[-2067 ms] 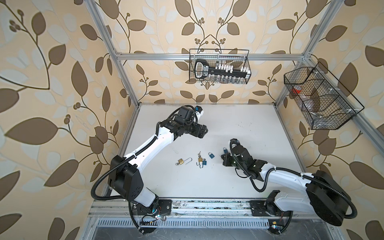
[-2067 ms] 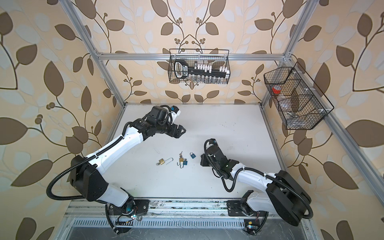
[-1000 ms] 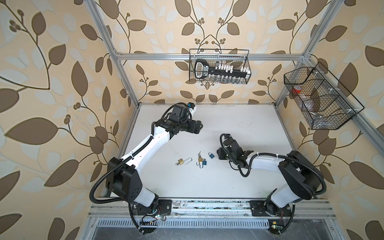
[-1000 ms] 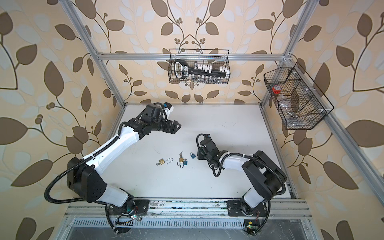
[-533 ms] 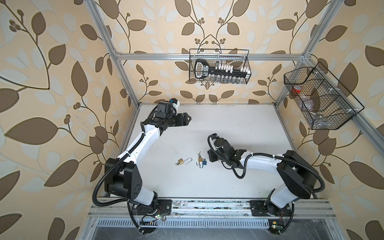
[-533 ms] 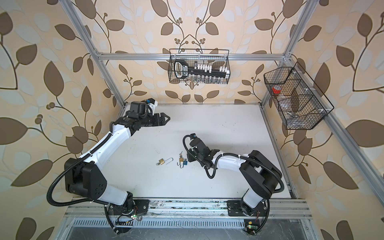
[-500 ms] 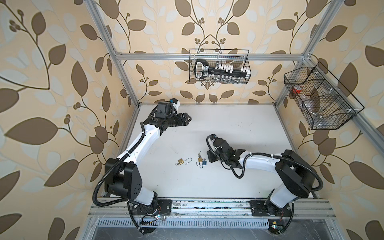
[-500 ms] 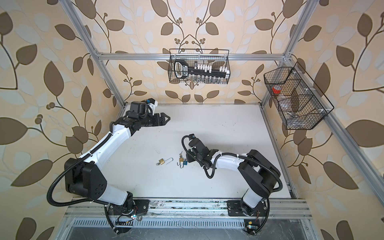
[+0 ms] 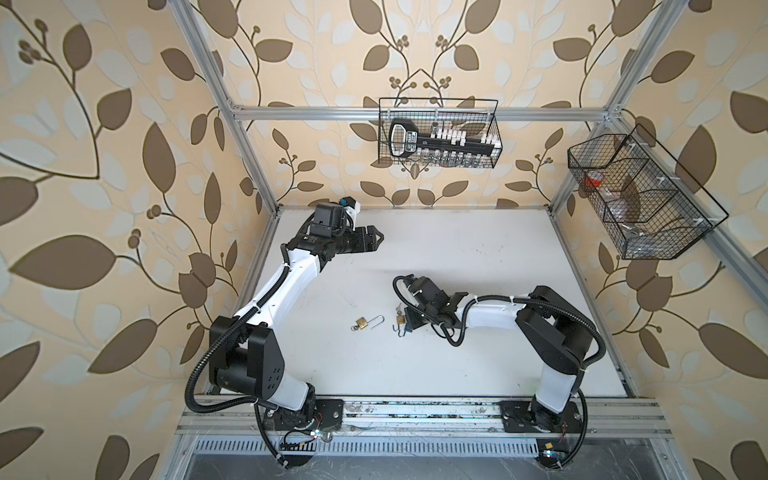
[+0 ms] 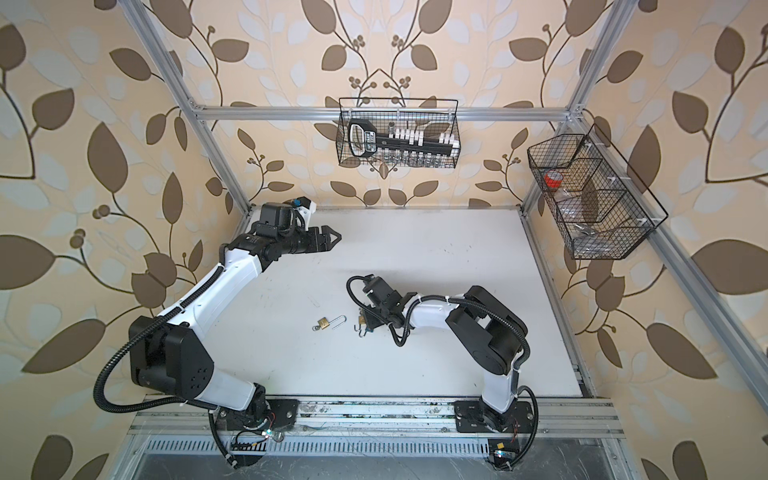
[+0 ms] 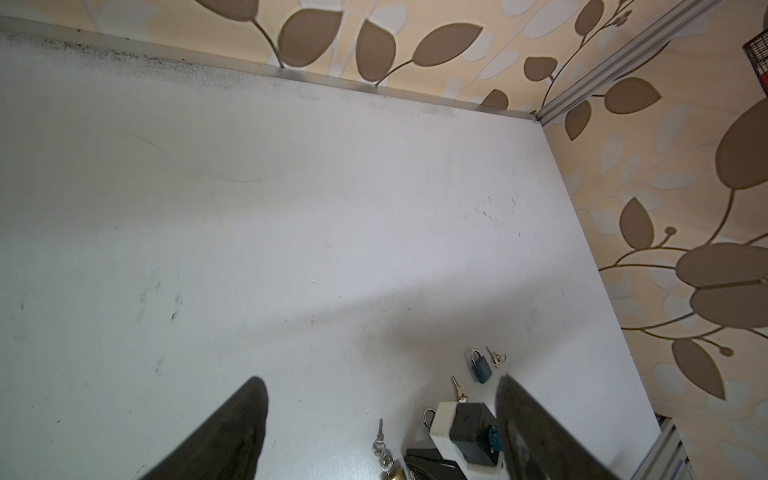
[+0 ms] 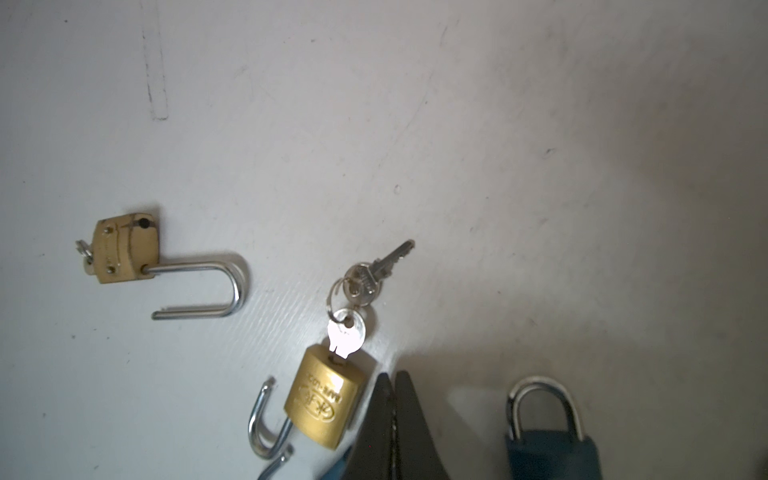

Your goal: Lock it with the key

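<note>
Because your right gripper [image 12: 392,428] rests pressed together, empty, just beside the open padlock [image 12: 322,401] with its key [image 12: 347,336] inserted, you appear set to nudge it; your left gripper [image 9: 379,238] hangs spread, clear.

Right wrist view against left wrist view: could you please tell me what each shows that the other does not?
Only the right wrist view shows the long-shackle brass padlock, lying open. Only the left wrist view shows the wallpapered walls, a key bunch and the right arm's wrist camera. Both show the white table, the brass padlock with a key inserted and the spare key.
</note>
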Robot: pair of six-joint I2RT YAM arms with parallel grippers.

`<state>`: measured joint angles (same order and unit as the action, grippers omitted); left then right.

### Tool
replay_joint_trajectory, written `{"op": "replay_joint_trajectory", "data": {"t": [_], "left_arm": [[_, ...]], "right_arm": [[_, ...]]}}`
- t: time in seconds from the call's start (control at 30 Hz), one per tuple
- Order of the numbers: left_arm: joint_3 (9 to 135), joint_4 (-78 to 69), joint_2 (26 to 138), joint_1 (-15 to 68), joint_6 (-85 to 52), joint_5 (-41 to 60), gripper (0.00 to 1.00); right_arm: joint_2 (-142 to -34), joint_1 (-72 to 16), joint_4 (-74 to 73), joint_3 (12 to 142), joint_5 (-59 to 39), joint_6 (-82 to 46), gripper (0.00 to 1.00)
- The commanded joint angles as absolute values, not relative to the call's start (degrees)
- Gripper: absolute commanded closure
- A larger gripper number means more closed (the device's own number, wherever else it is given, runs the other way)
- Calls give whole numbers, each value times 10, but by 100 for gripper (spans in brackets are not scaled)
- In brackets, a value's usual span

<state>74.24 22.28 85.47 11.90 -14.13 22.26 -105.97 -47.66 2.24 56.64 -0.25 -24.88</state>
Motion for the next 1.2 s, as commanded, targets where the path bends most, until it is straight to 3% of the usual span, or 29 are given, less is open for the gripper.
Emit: {"op": "replay_joint_trajectory", "data": {"t": [0.0,0.23,0.37,0.73,0.93,1.17], "left_arm": [[751,211,845,112,-145,241,15],[754,215,845,109,-142,241,15],[753,214,844,109,-143,242,15],[741,200,831,100,-157,247,15],[726,205,792,104,-159,236,15],[616,216,657,137,-217,152,13]], "right_arm": [[-1085,-488,48,581,-22,-233,92],[-1111,-536,45,594,-83,-192,89],[-1108,-558,39,593,-103,-181,81],[-978,-558,15,537,38,-198,49],[-968,-550,104,554,142,-274,48],[-1000,-550,174,604,142,-303,41]]}}
